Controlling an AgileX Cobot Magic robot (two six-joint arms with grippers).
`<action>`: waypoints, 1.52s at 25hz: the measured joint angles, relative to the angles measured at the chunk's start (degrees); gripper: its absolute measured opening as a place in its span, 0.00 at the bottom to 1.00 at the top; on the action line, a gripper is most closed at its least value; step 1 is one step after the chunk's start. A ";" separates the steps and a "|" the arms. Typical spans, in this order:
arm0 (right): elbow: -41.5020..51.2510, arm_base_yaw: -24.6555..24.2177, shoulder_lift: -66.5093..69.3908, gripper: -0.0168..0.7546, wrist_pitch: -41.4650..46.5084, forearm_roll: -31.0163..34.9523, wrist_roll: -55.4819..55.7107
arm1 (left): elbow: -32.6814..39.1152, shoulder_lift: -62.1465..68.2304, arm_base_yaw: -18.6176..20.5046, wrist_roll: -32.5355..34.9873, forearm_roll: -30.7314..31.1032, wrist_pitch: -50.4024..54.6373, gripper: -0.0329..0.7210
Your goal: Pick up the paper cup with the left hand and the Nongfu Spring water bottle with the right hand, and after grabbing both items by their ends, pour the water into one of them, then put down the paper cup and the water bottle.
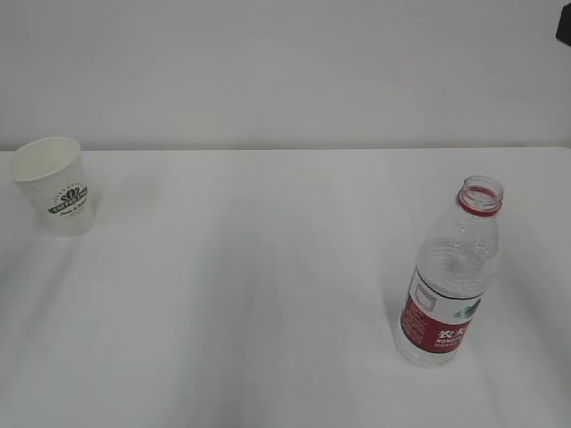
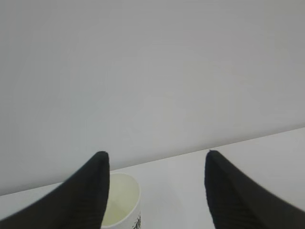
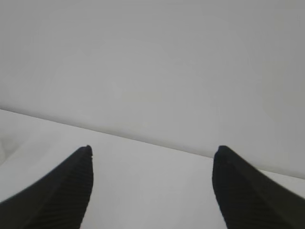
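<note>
Paper cup [image 1: 55, 185] is sitting upright at the far left of the white worktop [image 1: 268, 294], and the Nongfu Spring water bottle [image 1: 451, 276] stands upright way over on the right, nearer the camera, cap off and red neck ring showing. They're well apart, nothing touching either one. Can't really tell how much water is in the bottle, it's too clear to read.

So I'd say we're at the very first step: reach and grab. Just a dark tip of the right gripper shows up in the exterior view, at the top right edge.

Left hand [image 2: 155, 191] is spread open with nothing between the fingers. In its wrist view the cup [image 2: 124, 200] peeks out low and just beside the left finger, so it's off-centre rather than lined up in the gap. Right hand [image 3: 152, 191] is also wide open and empty, and its view shows only bare worktop and wall, no bottle at all.

Next move, my guess: left needs to shift sideways to centre the cup between the fingers, then come in and close gently since paper crushes easy. Right has to find the bottle first, then approach its side without knocking the open bottle over.
</note>
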 joint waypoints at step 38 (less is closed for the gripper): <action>4.05 0.00 -0.21 0.78 0.19 7.07 -5.99 | 0.00 0.00 0.00 0.00 0.00 -0.13 0.65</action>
